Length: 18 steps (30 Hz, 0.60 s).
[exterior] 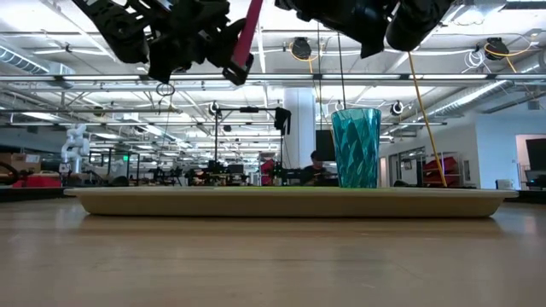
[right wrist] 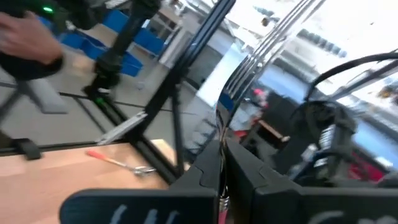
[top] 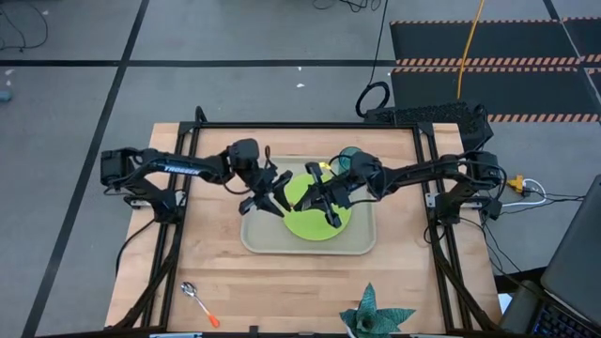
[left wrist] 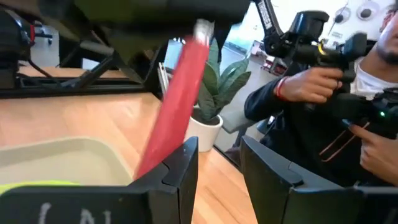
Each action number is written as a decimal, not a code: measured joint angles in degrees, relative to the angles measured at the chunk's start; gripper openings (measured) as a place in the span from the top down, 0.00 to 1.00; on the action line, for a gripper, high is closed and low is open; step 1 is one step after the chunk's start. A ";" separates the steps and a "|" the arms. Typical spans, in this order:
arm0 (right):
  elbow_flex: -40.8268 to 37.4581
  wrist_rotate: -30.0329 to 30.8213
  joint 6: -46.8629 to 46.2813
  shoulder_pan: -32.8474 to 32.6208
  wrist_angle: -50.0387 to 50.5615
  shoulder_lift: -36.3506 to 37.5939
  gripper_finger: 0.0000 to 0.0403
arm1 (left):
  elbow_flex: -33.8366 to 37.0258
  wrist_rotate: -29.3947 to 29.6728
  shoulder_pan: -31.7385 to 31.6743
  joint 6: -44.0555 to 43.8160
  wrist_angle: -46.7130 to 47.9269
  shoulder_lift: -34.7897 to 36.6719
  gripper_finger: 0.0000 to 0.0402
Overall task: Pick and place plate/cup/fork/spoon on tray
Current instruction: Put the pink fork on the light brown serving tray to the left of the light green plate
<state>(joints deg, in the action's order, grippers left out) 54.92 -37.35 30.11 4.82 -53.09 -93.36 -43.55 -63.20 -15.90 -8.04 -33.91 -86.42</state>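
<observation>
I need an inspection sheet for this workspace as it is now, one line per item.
Surface: wooden table.
Job's things: plate and cup on the tray; spoon on the table, off the tray; fork in the air above the tray.
Clutter: leafy plant at the table's edge.
Grippers: right gripper shut on the fork; left gripper open beside its handle.
Cables: yellow cable hanging from the ceiling.
Surroundings: a person near the table.

Robotics lab: ceiling trusses [exterior: 273, 78], workbenches.
</observation>
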 joint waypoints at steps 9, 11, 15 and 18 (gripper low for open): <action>0.00 -9.55 -3.71 -0.09 -0.31 0.00 1.00 | -0.16 -9.35 -0.31 4.76 -0.12 0.41 0.69; 0.00 -11.02 -5.11 -0.09 -0.91 -0.01 1.00 | -0.16 -10.63 0.01 6.21 -0.21 0.19 0.69; 0.00 -12.43 -5.35 -0.45 -2.00 0.04 1.00 | -0.16 -10.98 0.33 6.86 -0.24 0.14 0.69; 0.00 -12.41 -3.65 -1.02 -2.27 0.00 1.00 | -0.15 -9.90 0.27 6.86 -0.20 0.14 0.69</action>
<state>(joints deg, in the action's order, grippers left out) 54.92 -49.77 26.46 3.80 -55.36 -93.36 -43.69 -73.10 -15.63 -1.18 -34.11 -86.28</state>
